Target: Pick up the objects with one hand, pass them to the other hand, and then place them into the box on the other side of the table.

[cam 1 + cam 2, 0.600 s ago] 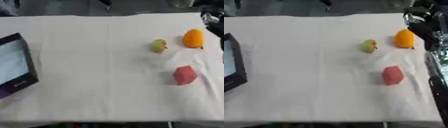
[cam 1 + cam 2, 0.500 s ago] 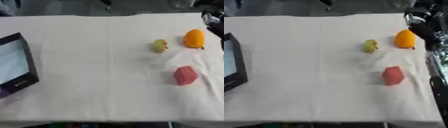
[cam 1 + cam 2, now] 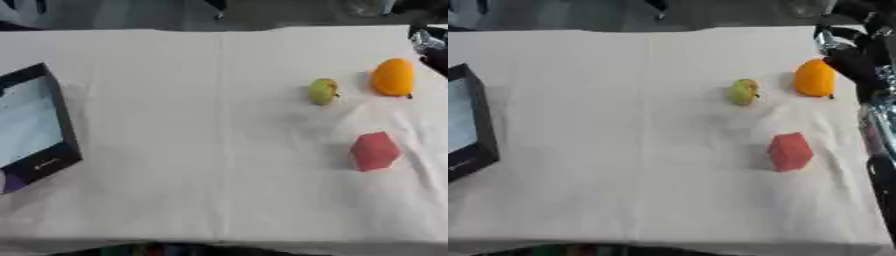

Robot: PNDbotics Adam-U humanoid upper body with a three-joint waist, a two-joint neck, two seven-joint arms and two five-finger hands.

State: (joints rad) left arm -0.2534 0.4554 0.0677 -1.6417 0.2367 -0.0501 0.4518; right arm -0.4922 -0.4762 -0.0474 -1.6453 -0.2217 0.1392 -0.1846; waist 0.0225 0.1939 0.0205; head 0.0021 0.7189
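- Lower right of centre: red faceted block, alone on the white tablecloth; flat faces likely to turn in the fingers and drop during the hand-to-hand pass.
- Left edge, mid-height: black-walled box with pale lining, well apart from all three objects and cut off by the frame; far side unseen, so a release near the rim risks landing outside.
- Right of centre, higher: small yellow-green pear-shaped fruit, near the orange fruit; rounded, liable to roll off if nudged.
- Upper right: orange rounded fruit, just beside the dark right hand at the frame's right edge; likely first pick, could roll if brushed.
- Right hand's fingers dark and blurred against the arm: cannot tell how far open, nothing visibly held.
- Left hand absent from both views.
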